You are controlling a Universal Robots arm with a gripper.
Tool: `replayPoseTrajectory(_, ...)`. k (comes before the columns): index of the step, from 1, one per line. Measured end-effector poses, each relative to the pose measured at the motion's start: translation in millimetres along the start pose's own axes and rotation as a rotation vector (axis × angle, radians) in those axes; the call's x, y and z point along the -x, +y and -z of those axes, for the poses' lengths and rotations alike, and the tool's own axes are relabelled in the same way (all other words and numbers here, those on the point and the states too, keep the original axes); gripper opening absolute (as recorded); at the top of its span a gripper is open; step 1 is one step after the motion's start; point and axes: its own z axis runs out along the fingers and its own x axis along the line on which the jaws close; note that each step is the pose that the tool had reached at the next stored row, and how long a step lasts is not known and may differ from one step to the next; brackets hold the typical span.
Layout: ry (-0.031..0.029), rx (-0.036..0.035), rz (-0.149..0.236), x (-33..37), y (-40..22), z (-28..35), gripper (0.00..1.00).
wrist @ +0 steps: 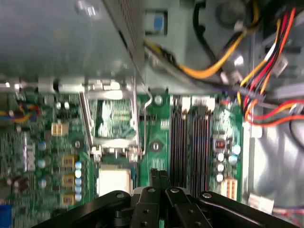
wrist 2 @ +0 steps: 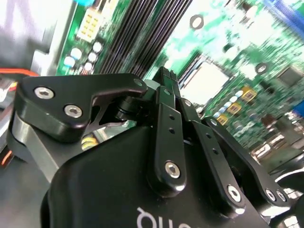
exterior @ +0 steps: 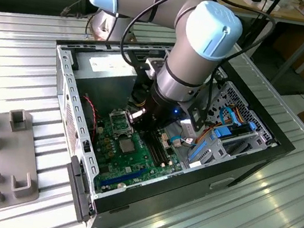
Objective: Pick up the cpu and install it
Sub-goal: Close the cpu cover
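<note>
Gripper hovered with black fingers pinched together, holding nothing I could see, small pale silver-grey square cpu at its 9 o'clock on the green motherboard.

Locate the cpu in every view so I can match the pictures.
Exterior view: the cpu lies on the green motherboard, beside the raised socket frame.
Second wrist view: it is the pale square past the black gripper linkage.
First wrist view: it is the pale square next to the raised socket frame.
Shared landmark: the black memory slots alongside it.
</note>
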Motion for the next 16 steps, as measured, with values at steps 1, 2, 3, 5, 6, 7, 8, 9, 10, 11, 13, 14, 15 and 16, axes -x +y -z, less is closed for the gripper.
replayPoseTrajectory(1,-0.0005,0.02,0.001,0.0,0.0,0.0,0.11)
replayPoseTrajectory(2,0.0001,0.0346,0.002,0.4,0.0,0.6,0.11)
replayPoseTrajectory(3,0.0022,0.0354,0.002,0.7,0.1,2.0,0.11)
replayPoseTrajectory(5,0.0041,0.0356,0.001,0.5,0.3,5.3,0.11)
replayPoseTrajectory(6,0.0062,0.0357,0.001,0.6,0.5,8.0,0.11)
replayPoseTrajectory(7,0.0083,0.0357,0.001,0.6,0.6,10.5,0.11)
replayPoseTrajectory(8,0.0111,0.0362,0.001,0.8,0.9,13.0,0.11)
replayPoseTrajectory(9,0.0135,0.0369,0.001,1.1,1.0,14.7,0.11)
replayPoseTrajectory(10,0.0157,0.0373,0.001,1.8,1.5,15.8,0.11)
replayPoseTrajectory(11,0.0172,0.0373,0.001,2.4,1.8,16.4,0.11)
replayPoseTrajectory(13,0.0219,0.0379,0.0,6.0,3.0,17.2,0.11)
replayPoseTrajectory(14,0.0232,0.04,0.0,8.4,4.3,17.3,0.11)
replayPoseTrajectory(15,0.0232,0.0435,0.001,8.9,4.8,17.3,0.11)
replayPoseTrajectory(16,0.023,0.0503,0.001,9.1,5.5,17.3,0.11)
